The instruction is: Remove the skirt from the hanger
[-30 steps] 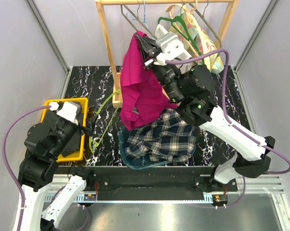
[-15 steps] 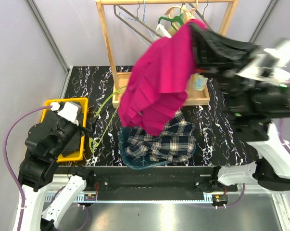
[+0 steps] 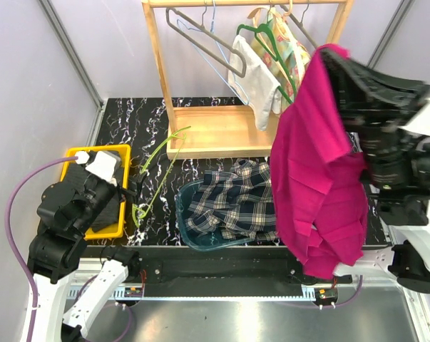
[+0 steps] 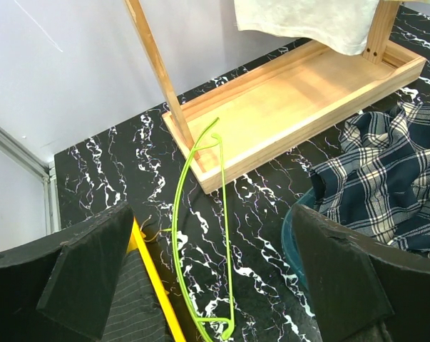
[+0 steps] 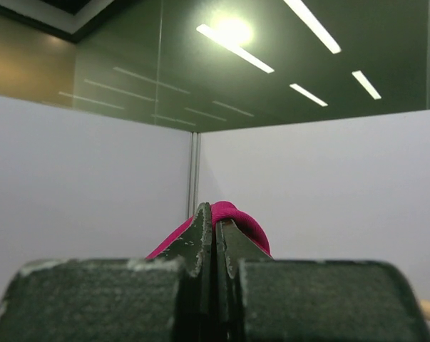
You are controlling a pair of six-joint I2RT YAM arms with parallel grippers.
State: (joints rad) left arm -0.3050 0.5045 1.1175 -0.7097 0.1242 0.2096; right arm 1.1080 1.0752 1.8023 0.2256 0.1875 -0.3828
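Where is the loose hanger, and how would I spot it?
Find the wooden clothes rack at the back of the black marbled table. By its base's left corner a thin hanger lies on the tabletop. Unlike those on the rail, it is lime green and hangs from nothing.

Bright, even overhead light; sharp from above, soft close to my wrists.

From above, the light falls evenly, leaving only short, soft shadows under the clothes on the glossy counter (image 3: 122, 121), and the metal sheet (image 3: 272, 320) at the near edge gives back a pale sheen. The skirt (image 3: 318, 178) shows in saturated magenta with crisp folds, though my arm at the right edge looks slightly smeared. My right wrist view looks up at ceiling lights (image 5: 232, 32), one blown out to white glare, while my right tool (image 5: 215, 214) sits dark and soft near the lens. The pads (image 4: 93, 271) of my left tool (image 4: 213, 214) are dim, blurred wedges; the counter beyond them is sharp.
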